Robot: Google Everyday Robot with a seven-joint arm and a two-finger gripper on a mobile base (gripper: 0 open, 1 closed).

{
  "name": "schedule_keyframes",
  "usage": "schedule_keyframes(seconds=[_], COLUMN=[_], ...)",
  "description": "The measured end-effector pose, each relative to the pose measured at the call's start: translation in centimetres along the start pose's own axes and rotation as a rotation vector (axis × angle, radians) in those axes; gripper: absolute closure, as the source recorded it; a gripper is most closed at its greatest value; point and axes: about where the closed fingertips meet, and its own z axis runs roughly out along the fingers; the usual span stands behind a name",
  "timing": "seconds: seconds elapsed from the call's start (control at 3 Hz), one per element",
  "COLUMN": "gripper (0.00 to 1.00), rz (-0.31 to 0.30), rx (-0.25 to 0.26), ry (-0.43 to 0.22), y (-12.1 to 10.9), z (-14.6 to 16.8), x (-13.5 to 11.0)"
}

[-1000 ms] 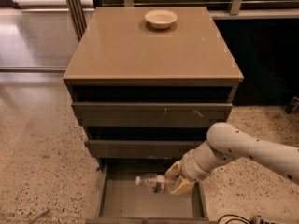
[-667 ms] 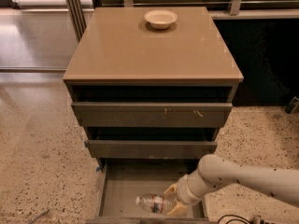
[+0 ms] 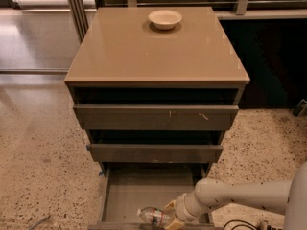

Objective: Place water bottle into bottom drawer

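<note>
The desk (image 3: 144, 56) is the biggest thing, with a flat brown top. The arm (image 3: 240, 195) comes in from the right, low down by the desk's front right corner. The bottom drawer (image 3: 139, 190) is pulled out at the foot of the desk's front. The two upper drawers (image 3: 153, 118) stick out only a little. A bowl (image 3: 165, 19) sits on top near the back edge. The bottle (image 3: 153, 215) is inside the bottom drawer, near the drawer's front. It lies on its side, with its length running along the desk's front edge and its cap pointing left. I cannot tell if it rests on the drawer floor. The gripper (image 3: 171, 216) is clamped on the bottle's right end.
</note>
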Motion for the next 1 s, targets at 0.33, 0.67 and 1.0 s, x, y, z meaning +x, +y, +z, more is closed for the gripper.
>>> schedule_keyframes(seconds=[0.33, 0.67, 1.0], gripper=[1.00, 1.00, 1.00], rz=[0.000, -0.021, -0.047], rx=[0.000, 0.014, 0.068], ry=[0.000, -0.004, -0.022], y=[0.0, -0.8, -4.1], z=[0.0, 0.7, 2.4], x=[0.0, -0.3, -0.6])
